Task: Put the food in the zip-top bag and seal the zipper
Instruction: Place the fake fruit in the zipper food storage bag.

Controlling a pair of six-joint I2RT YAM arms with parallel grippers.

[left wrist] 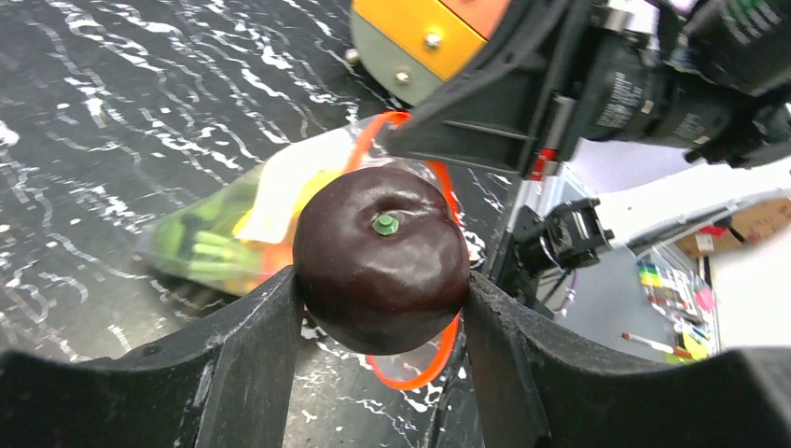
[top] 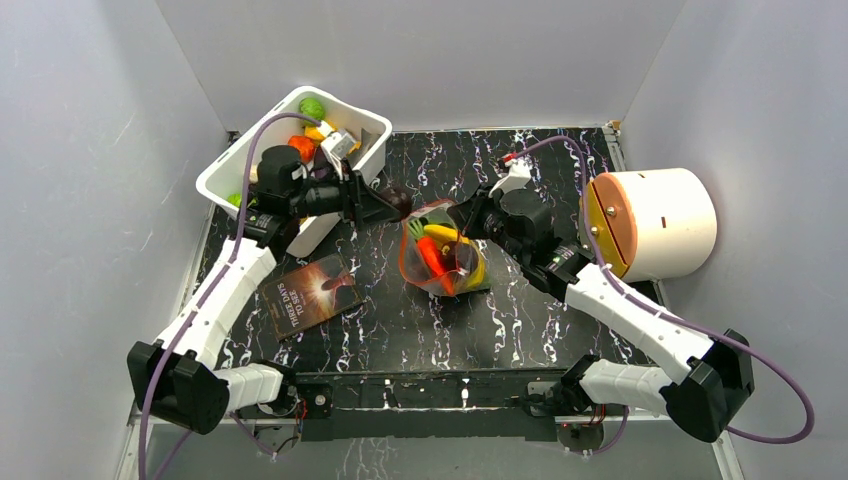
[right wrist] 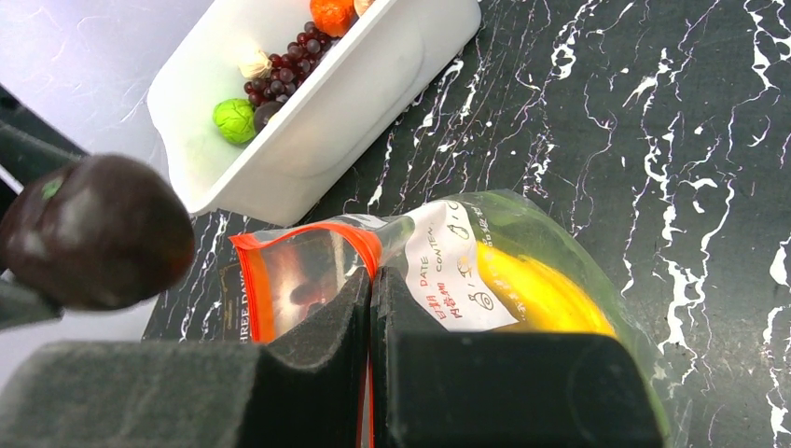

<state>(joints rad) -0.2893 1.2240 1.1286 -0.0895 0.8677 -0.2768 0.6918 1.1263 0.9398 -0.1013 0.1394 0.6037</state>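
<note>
1. Saw a white tub (top: 290, 150) at the far left, holding a green ball (right wrist: 235, 121), dark red grapes (right wrist: 291, 58) and more toy food.
2. Spotted a dark booklet (top: 312, 293) lying flat on the black table (top: 560, 170), just below the tub.
3. Found the left gripper (top: 393, 205) squeezed tight on a dark red round fruit (left wrist: 382, 257), one finger pressed to each side.
4. Caught that fruit held up in the air, right beside the mouth of the zip-top bag (top: 440, 262), not inside.
5. Noticed the bag in the middle of the table, with a yellow banana bunch (right wrist: 546, 294), an orange carrot (top: 432, 257) and green pieces (left wrist: 201, 245) already inside.
6. Followed the zipper (right wrist: 303, 238), a red-orange strip, bent round in a wide loop.
7. Found the right gripper (right wrist: 371, 280) clamped on the bag's rim, fingers pressed together with thin plastic between, holding that side up.
8. Could not tell for sure whether fruit and zipper touched or only sat very near.
9. Saw a big white drum (top: 655, 222) with an orange face at the far right.
</note>
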